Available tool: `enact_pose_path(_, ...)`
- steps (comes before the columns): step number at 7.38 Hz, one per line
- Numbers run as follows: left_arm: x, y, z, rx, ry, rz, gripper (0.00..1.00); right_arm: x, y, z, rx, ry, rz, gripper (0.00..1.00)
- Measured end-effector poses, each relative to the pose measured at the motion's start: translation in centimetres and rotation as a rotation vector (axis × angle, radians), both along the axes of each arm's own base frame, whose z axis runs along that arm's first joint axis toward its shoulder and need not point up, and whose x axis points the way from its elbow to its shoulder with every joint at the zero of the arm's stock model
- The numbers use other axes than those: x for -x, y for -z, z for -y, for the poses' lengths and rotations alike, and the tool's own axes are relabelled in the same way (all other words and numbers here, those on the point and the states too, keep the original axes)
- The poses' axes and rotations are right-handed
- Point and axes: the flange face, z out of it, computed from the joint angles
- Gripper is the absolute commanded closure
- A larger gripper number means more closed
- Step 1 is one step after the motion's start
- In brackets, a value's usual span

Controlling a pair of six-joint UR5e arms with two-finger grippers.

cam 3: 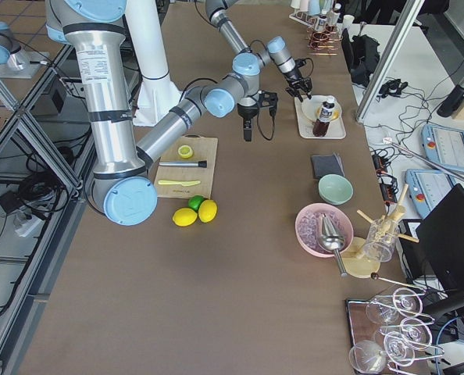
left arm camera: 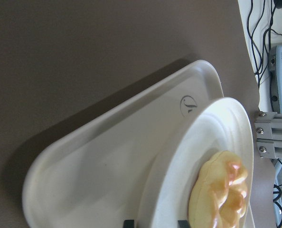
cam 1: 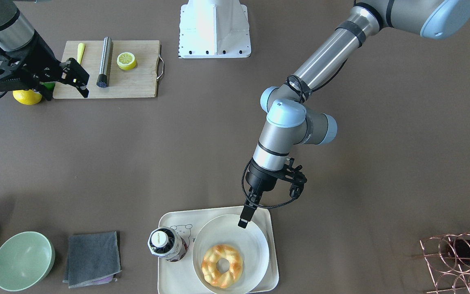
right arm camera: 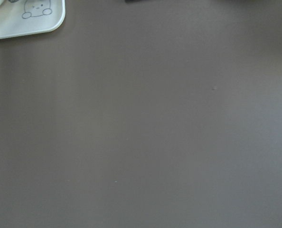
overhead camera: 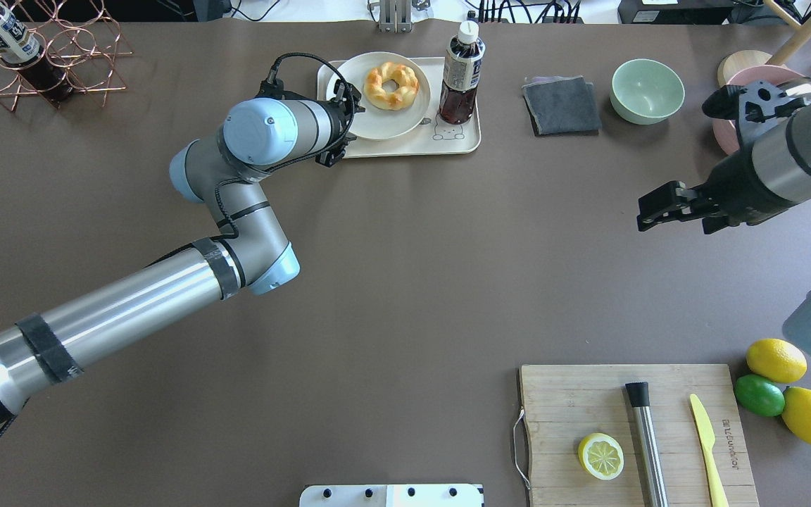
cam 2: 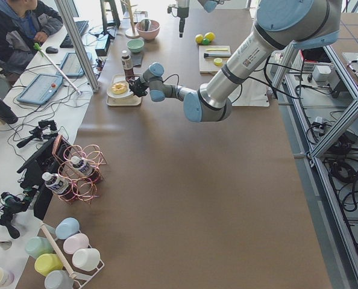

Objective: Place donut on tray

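The donut (cam 1: pixel 221 265), a pale yellow braided ring with orange-brown patches, lies on a round white plate (cam 1: pixel 239 232). The plate rests on the cream tray (cam 1: pixel 169 281) with the bear drawing at the table's far edge. My left gripper (cam 1: pixel 243 222) is at the plate's near rim, beside the donut. In the left wrist view its fingertips (left arm camera: pixel 129 222) stand close together with the plate's rim (left arm camera: pixel 179 156) between them, the donut (left arm camera: pixel 221 194) just right of them. My right gripper (cam 1: pixel 83 83) hangs open and empty above bare table, far from the tray.
A dark drink bottle (cam 1: pixel 165 244) stands on the tray next to the plate. A grey cloth (cam 1: pixel 92 258) and a green bowl (cam 1: pixel 23 261) lie beside the tray. A wooden cutting board (cam 1: pixel 137 81) holds a lemon half, a steel rod and a yellow knife. A copper wire rack (cam 1: pixel 459 261) stands at one corner.
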Motion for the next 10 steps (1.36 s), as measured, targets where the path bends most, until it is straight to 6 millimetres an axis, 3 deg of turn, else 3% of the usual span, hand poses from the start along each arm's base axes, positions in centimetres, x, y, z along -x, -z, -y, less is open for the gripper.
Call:
enact_pose_path(2, 4.7, -0.9, -1.9, -0.025, -0.099, 0.014, 0.43, -5.7, -4.5, 2.0, -0.041, 0.049, -0.024, 0.0)
enact_pose_path(3, 9.0, -1.7, -3.2, -0.037, -0.201, 0.044, 0.43, -8.3, -6.7, 2.9, -0.061, 0.07, -0.036, 0.0)
enact_pose_path(5, 20.9, -4.7, -7.9, -0.135, -0.388, 0.146, 0.42, -12.3, -11.2, 4.9, -0.091, 0.114, -0.05, 0.0)
enact_pose_path(8, 37.8, -13.4, -16.5, -0.412, -0.624, 0.381, 0.43, -17.7, -17.8, 7.1, -0.124, 0.163, -0.081, 0.0)
enact_pose_path(10, 49.9, -22.1, -19.6, -0.638, -0.761, 0.522, 0.43, -20.5, -20.1, 6.4, -0.119, 0.152, -0.092, 0.0)
